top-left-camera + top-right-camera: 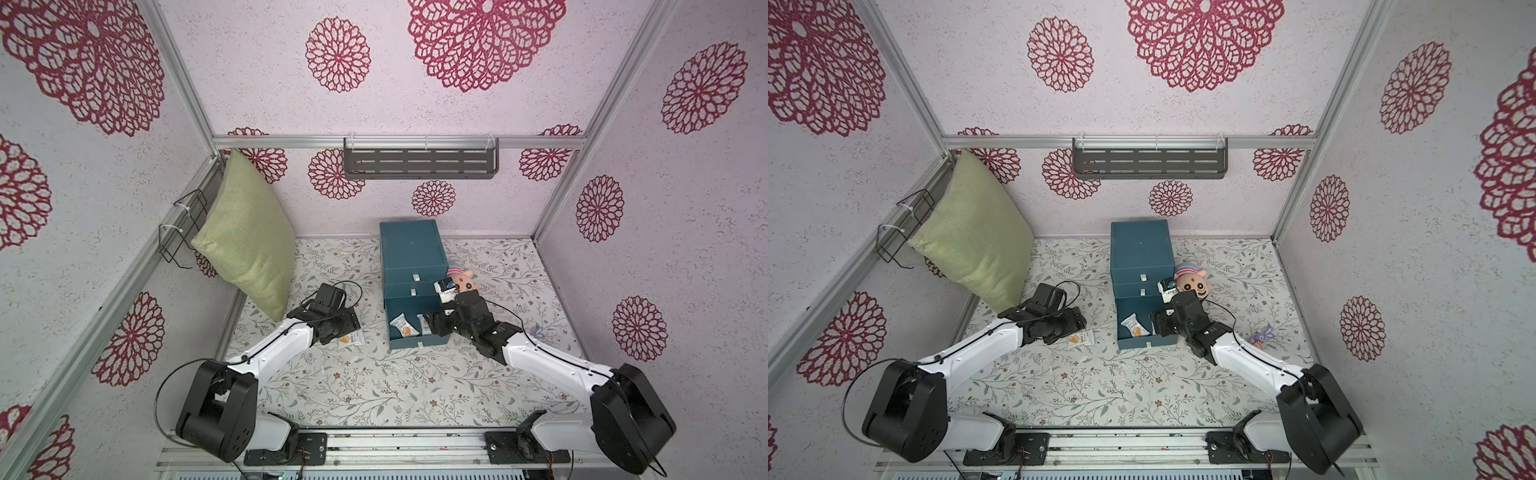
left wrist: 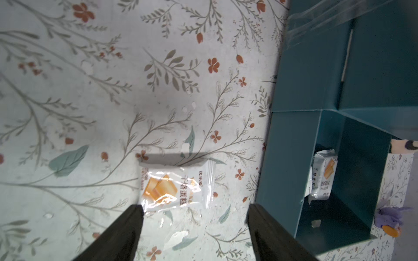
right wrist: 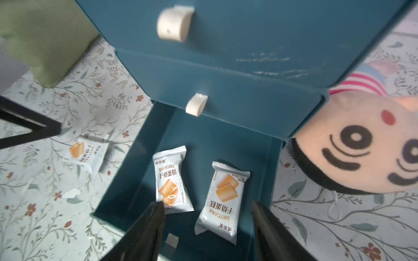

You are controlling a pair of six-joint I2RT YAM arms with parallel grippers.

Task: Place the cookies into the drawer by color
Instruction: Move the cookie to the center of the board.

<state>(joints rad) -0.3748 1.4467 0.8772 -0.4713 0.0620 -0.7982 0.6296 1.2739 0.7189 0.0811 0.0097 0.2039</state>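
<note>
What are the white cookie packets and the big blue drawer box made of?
The white packet on the table looks like thin shiny plastic film: it glints, wrinkles, and has crimped ends. The drawer box looks like matte teal cardboard or thin plastic board; thin flat walls and pale scuff marks fit either.

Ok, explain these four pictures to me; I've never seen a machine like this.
Two robot arms, each ending in a two-fingered gripper. Two pictures look down on the whole table; two come from wrist cameras. On the table: a teal chest, its bottom drawer pulled out with two white packets inside, a third packet loose, a plush head, a purple figure, a pillow. The left gripper is open over the loose packet, the right gripper open above the drawer. Nothing is held.
</note>
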